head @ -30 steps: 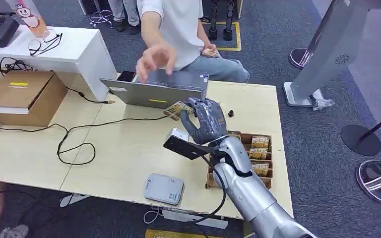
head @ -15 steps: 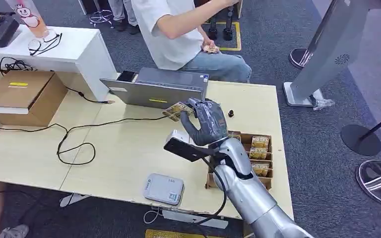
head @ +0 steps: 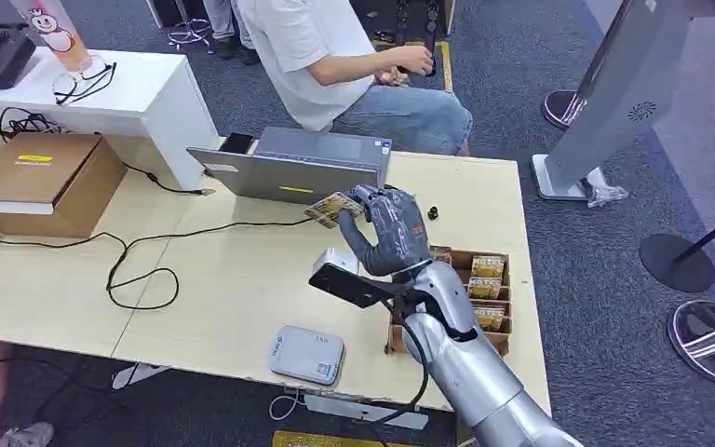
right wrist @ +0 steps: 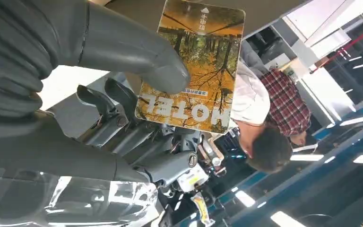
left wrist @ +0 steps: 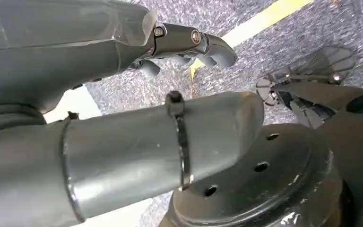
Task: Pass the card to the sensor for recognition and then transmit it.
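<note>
Several cards (head: 333, 208), one laptop (head: 293, 169), one sensor (head: 308, 354), one cardboard box (head: 51, 181).

The right hand (head: 389, 228) is raised on a bent arm, a card pinched under its thumb (right wrist: 137, 52); the left hand (left wrist: 189, 45) is hung, fingers open and nearly straight.

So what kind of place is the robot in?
Probably a demo or test hall set up like a hotel desk. The right hand holds a card printed HOTEL, a box of cards sits on the table, and barrier posts stand on the carpet.
</note>
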